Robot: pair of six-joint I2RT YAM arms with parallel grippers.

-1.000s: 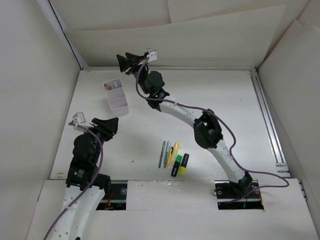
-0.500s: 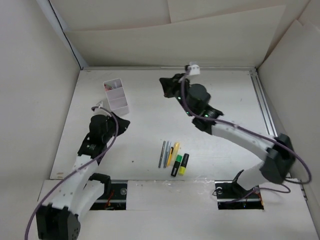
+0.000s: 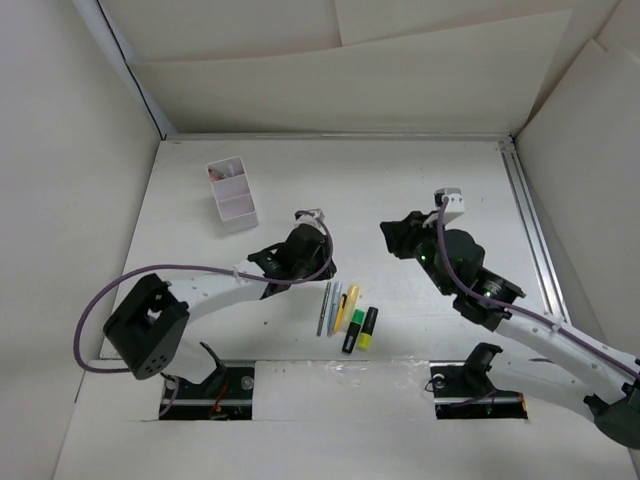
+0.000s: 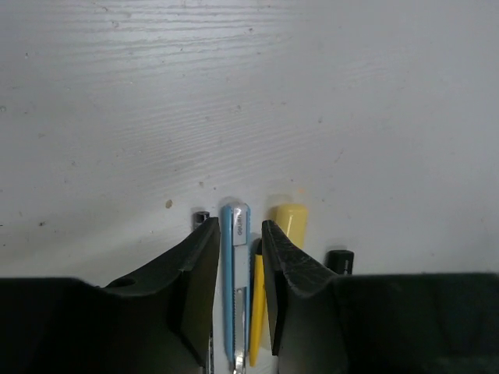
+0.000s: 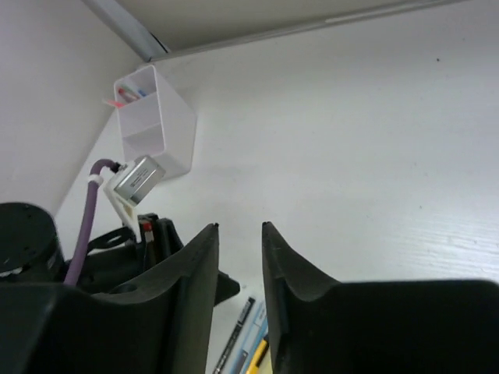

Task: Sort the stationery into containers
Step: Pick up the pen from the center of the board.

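Both arms have swung away from the white box [image 3: 240, 208]. Only the left wrist view shows the left claw [image 4: 234, 226] parted astride the blue pen [image 4: 236, 261] lying on the tabletop [image 4: 327, 93]; the right claw [image 5: 238, 230] is parted, empty.

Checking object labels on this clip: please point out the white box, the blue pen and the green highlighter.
white box [image 5: 173, 128], right wrist view, on its outer side wall.
blue pen [image 4: 232, 265], left wrist view, on its barrel.
green highlighter [image 3: 357, 320], top external view, on its green body.
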